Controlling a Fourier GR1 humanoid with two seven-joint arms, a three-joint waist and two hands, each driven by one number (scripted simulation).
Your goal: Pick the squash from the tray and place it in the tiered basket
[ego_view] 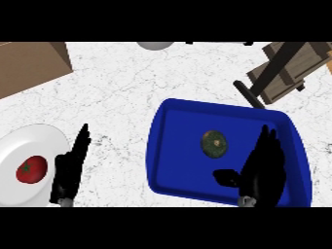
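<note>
Squash (214,144) lies long axis up-down on tray (170,160); right hand (263,168) beside.

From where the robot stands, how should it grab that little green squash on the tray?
Judging by its pose, from above and from its right. The squash lies alone, small and rounded, on the flat floor of the blue tray, so thumb and fingers can probably close round its sides. The open right hand is already beside it.
</note>
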